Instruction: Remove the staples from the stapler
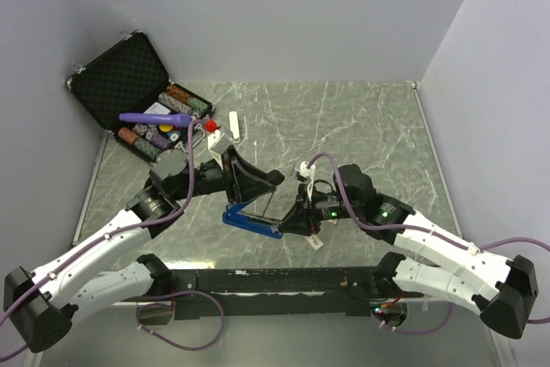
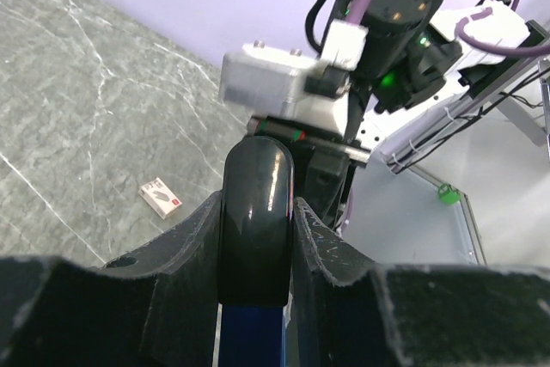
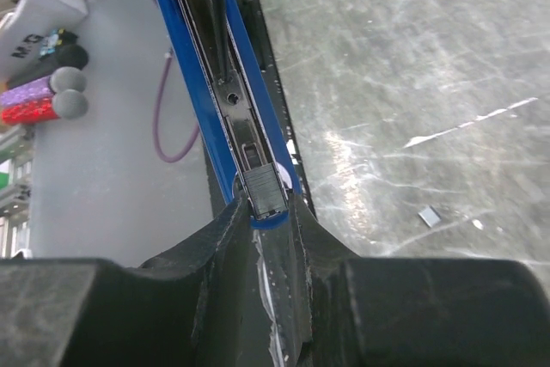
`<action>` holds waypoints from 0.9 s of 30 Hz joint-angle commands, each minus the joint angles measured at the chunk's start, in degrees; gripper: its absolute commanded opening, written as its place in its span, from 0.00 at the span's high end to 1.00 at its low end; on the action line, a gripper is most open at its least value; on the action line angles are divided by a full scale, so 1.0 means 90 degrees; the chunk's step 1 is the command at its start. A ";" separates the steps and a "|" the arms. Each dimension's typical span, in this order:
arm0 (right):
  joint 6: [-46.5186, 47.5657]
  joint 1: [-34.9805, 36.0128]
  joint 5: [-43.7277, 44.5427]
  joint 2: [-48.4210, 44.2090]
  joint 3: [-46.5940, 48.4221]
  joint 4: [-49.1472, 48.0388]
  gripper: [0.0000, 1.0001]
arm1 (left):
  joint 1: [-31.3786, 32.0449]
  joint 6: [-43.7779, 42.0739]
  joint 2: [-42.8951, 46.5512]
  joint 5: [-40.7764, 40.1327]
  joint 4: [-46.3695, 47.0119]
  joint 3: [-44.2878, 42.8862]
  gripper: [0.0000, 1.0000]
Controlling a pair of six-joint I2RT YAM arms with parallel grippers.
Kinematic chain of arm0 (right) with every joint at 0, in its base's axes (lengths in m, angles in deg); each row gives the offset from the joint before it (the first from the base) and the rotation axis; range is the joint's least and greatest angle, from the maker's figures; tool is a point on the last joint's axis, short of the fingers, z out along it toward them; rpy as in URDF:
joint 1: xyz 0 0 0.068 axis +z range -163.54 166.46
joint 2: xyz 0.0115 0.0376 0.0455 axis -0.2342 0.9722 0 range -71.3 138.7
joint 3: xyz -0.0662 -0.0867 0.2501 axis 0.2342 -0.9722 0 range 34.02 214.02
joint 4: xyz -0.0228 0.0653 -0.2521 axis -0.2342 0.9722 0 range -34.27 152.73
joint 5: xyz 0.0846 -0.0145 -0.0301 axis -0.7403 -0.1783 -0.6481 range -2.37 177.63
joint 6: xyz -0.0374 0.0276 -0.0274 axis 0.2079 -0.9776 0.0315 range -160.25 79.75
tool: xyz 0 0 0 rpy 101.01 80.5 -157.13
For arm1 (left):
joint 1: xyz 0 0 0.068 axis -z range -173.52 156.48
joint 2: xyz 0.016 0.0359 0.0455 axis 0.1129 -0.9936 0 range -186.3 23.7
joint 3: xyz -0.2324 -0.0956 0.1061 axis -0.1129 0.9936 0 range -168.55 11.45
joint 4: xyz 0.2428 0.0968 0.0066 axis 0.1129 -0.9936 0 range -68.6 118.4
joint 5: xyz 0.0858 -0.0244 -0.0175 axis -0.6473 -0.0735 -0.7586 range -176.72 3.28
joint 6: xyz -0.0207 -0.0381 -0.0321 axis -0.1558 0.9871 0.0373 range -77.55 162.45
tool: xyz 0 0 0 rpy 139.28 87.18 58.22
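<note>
Above the table [image 1: 369, 126], the stapler [image 1: 249, 218] is held opened. Left gripper [image 2: 256, 247] clamps its black end; right gripper [image 3: 268, 212] pinches the blue tip. Open marble lies right; case [image 1: 120, 83] occupies far-left corner.

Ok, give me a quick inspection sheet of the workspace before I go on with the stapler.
Surface: grey marbled table.
Job's things: blue stapler hinged open, magazine channel exposed.
Clutter: open black case of poker chips far left, white bar beside it, small red-white box, grey scrap.
Grippers: left gripper shut on the stapler's black end; right gripper shut on its blue end.
Cables: purple cables loop over both arms.
Surroundings: plain pale walls on three sides.
</note>
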 commanded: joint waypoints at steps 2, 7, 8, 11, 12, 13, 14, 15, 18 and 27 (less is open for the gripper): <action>0.0472 0.0079 0.0585 -0.0140 0.0623 0.0448 1.00 | 0.0045 0.0091 0.0083 -0.0042 0.0600 -0.0144 0.99; 0.0638 0.0079 0.0780 -0.0023 0.0917 0.0663 1.00 | 0.0094 0.0023 0.0103 0.0016 0.0483 -0.0085 0.99; 0.0648 0.0079 0.0877 -0.0023 0.0936 0.0664 1.00 | 0.0094 0.0013 0.0093 0.0026 0.0453 -0.0085 0.99; 0.0697 0.0079 0.1053 -0.0033 0.1034 0.0732 1.00 | 0.0133 -0.0065 0.0054 0.0124 0.0336 -0.0085 0.99; 0.0736 0.0079 0.1102 -0.0042 0.1083 0.0790 1.00 | 0.0153 -0.0094 0.0035 0.0172 0.0288 -0.0085 0.99; 0.0775 0.0079 0.1170 -0.0043 0.1141 0.0868 1.00 | 0.0163 -0.0133 0.0025 0.0231 0.0239 -0.0085 0.99; 0.0823 0.0079 0.1229 -0.0043 0.1200 0.0927 1.00 | 0.0182 -0.0182 -0.0004 0.0299 0.0180 -0.0095 0.99; 0.0872 0.0079 0.1258 -0.0014 0.1268 0.1005 1.00 | 0.0192 -0.0212 -0.0043 0.0348 0.0141 -0.0085 0.99; 0.0990 0.0079 0.1385 0.0026 0.1454 0.1229 1.00 | 0.0260 -0.0358 -0.0112 0.0505 -0.0015 -0.0095 0.99; 0.1078 0.0079 0.1454 0.0123 0.1679 0.1367 1.00 | 0.0358 -0.0563 -0.0102 0.0398 -0.0240 -0.0007 0.99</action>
